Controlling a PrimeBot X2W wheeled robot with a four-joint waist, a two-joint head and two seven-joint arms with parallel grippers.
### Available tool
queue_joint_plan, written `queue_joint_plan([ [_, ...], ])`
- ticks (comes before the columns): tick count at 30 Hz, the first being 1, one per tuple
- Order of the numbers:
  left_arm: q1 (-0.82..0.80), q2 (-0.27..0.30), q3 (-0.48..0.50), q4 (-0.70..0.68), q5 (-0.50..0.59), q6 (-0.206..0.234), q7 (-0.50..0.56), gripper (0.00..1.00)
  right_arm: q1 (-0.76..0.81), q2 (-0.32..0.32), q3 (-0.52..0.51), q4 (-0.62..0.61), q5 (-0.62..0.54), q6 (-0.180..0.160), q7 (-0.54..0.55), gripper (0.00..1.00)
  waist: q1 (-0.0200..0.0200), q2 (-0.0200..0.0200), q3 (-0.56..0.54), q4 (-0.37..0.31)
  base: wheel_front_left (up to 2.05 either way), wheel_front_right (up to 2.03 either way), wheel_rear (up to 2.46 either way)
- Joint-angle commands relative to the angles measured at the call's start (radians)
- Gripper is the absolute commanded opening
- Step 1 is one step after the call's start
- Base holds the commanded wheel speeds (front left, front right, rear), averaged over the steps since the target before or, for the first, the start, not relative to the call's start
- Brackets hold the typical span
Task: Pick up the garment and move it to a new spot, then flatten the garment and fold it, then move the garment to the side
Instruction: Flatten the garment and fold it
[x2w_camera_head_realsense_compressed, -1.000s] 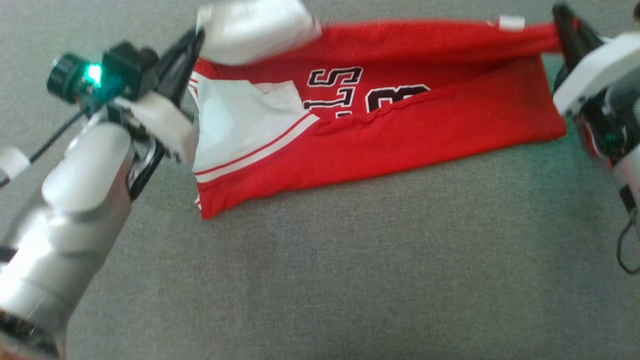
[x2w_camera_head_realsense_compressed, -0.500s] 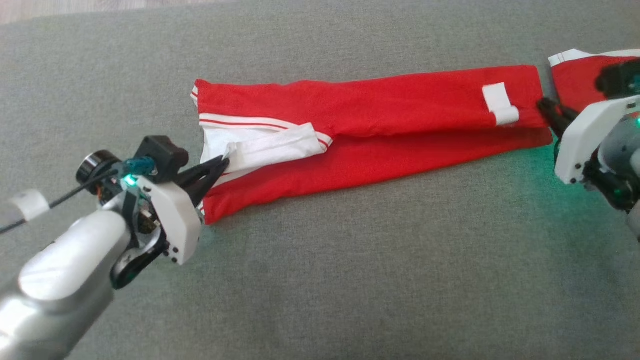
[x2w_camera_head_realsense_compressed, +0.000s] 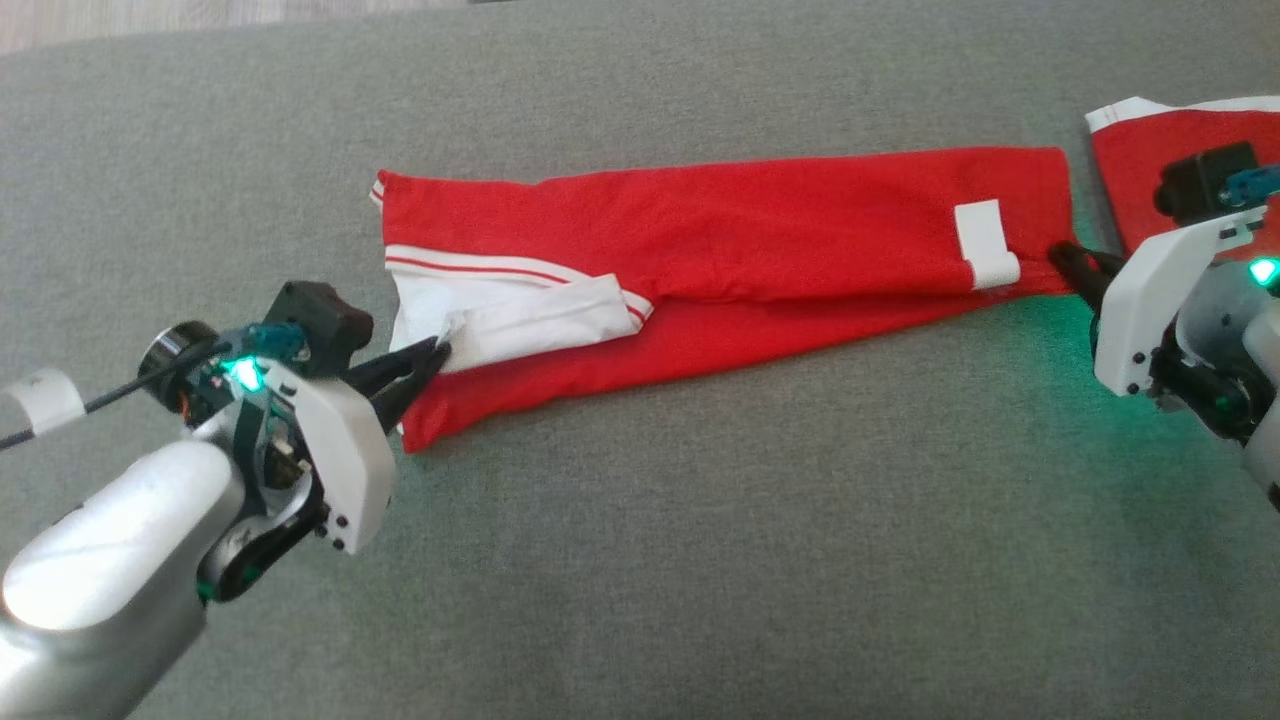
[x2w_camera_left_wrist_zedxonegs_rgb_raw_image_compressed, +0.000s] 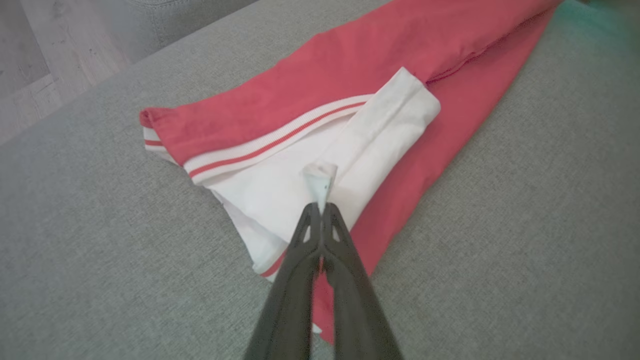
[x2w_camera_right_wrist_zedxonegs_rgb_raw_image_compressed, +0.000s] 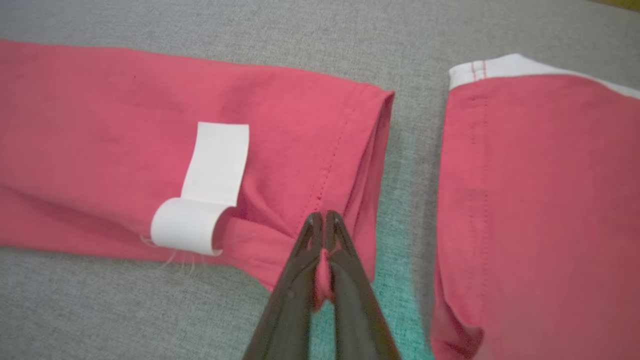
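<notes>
The garment (x2w_camera_head_realsense_compressed: 760, 215) is soft matt red cloth. The grey surface (x2w_camera_head_realsense_compressed: 700, 560) looks coarsely woven and rough.

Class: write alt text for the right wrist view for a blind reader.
The right gripper, slightly open, touches the hem corner of a red garment on grey fabric. A white tag sits left of it; a second red piece with white trim lies apart at right.
</notes>
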Motion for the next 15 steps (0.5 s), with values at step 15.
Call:
queue_joint_plan([
  [15,-0.016,-0.08,0.258,0.013,0.009,0.257,-0.379,1.0,-0.091,0.072,-0.159,-0.052,0.028,-0.001,-0.323,1.0,-0.0001,-0.0001,-0.092,-0.038,0.0,0.0,0.0],
])
